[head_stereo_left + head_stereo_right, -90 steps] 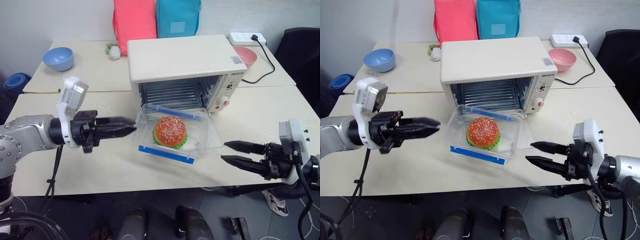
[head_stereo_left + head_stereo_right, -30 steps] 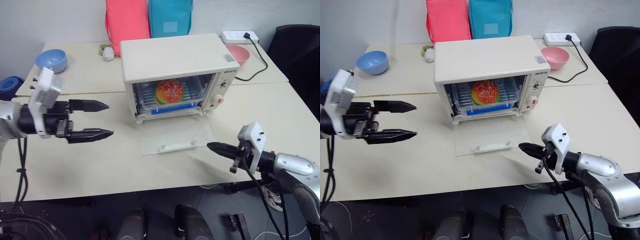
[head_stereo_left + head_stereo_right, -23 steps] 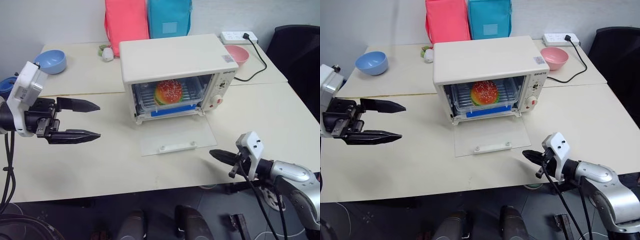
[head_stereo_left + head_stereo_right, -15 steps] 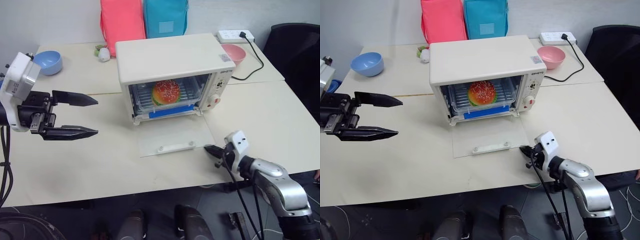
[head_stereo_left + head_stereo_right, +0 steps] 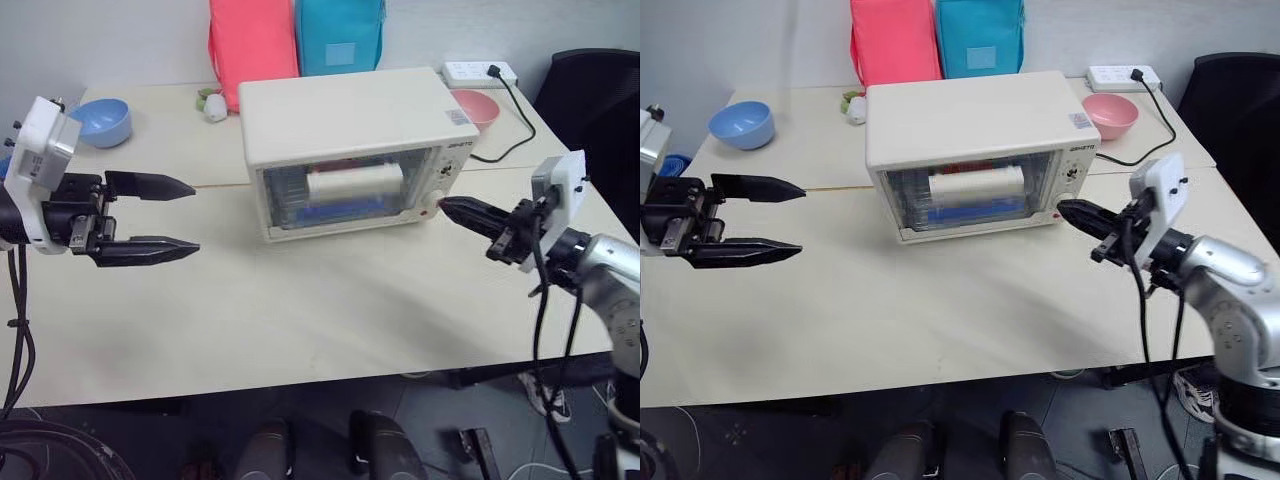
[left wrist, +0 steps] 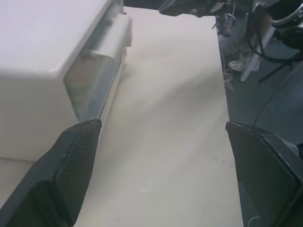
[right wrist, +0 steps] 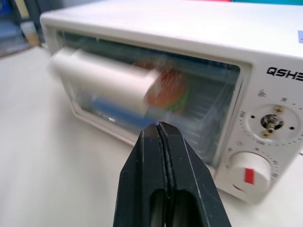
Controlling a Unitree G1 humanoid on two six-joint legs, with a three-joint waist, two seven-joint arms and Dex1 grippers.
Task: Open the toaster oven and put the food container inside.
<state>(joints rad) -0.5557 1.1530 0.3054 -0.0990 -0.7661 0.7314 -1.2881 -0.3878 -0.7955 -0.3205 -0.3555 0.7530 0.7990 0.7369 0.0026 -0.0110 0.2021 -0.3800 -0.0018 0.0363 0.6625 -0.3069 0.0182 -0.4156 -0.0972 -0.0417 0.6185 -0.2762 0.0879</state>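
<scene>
Two beige tables (image 5: 300, 300) abut beneath toaster oven (image 5: 350, 150); left claw (image 5: 190, 216) gapes empty; right claw (image 7: 161, 130) pinched, empty.

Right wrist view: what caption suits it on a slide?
Shut right gripper faces the closed toaster oven, food container inside.

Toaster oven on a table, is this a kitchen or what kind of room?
Probably an office or lab room, not a kitchen. The toaster oven sits on plain desk-like tables, a power strip lies near the wall, and a black office chair stands beside them.
</scene>
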